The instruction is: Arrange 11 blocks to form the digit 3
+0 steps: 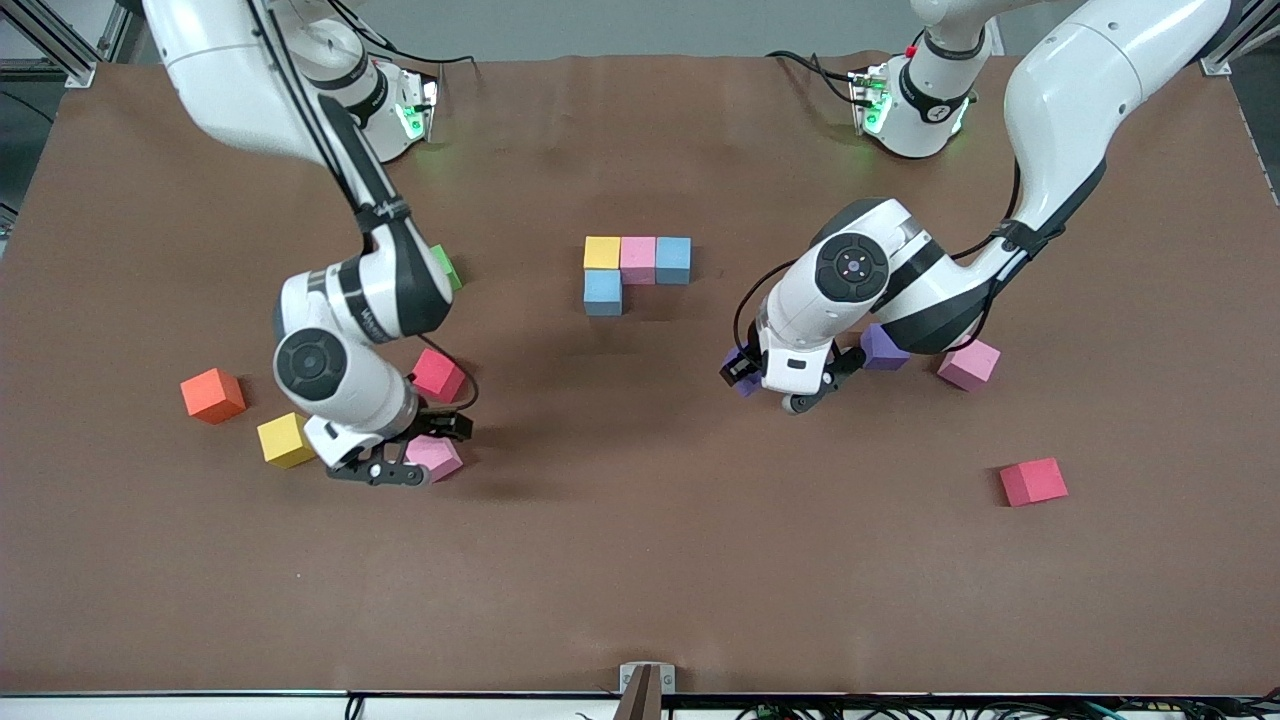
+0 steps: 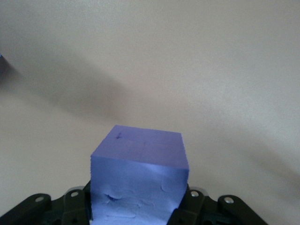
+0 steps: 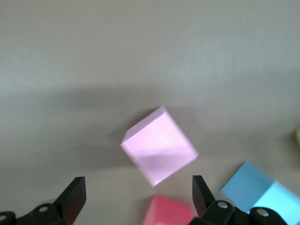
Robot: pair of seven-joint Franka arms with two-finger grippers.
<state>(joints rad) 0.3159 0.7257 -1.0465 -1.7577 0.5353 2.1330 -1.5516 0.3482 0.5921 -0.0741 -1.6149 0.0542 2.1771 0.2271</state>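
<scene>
With four matte foam cubes placed mid-counter, our left gripper pinched a purple foam cube needing carrying there, while our right gripper hung spread over a pink foam cube.

front: I look down from high across the surface at both bases | wrists: close, facing down | shared: purple cube, pink cube also in front.
</scene>
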